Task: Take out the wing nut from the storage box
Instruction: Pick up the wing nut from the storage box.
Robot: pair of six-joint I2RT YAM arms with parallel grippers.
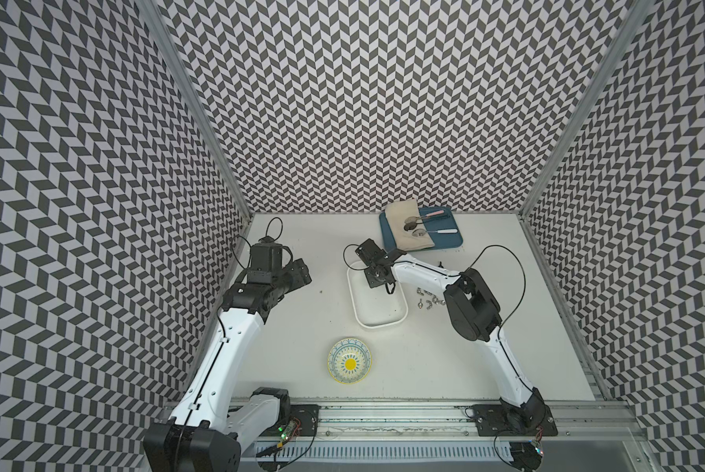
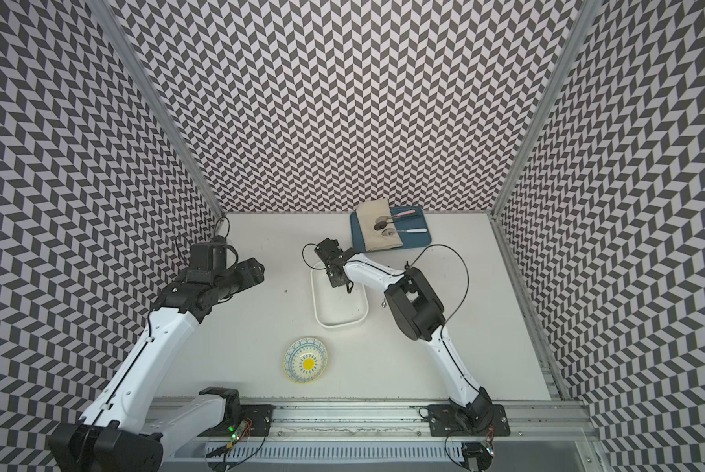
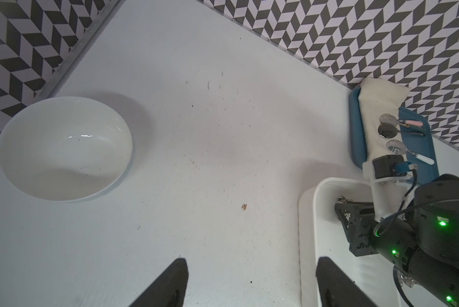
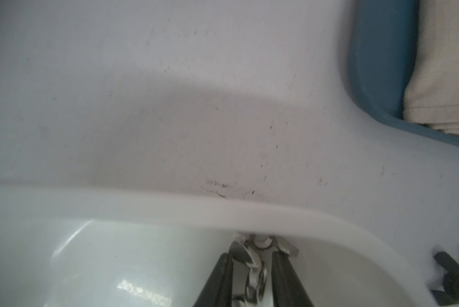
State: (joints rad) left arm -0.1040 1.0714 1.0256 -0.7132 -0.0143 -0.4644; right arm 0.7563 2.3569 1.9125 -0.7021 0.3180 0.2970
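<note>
The storage box (image 1: 379, 325), a shallow white tub, sits mid-table in both top views (image 2: 338, 325). My right gripper (image 1: 377, 280) reaches down into its far end. In the right wrist view a silver wing nut (image 4: 252, 263) lies against the box's far wall (image 4: 143, 207). My right gripper (image 4: 252, 255) has a dark finger close on each side of it, closing on it. My left gripper (image 1: 299, 274) hangs over the table to the left of the box. In the left wrist view its fingers (image 3: 180, 271) stand wide apart with nothing between them.
Several loose silver wing nuts (image 1: 426, 298) lie on the table just right of the box, under my right arm. A blue tray (image 1: 444, 245) with a cloth and spoons stands at the back. A patterned bowl (image 1: 349, 361) sits near the front, and a plain white bowl (image 3: 63, 148) at far left.
</note>
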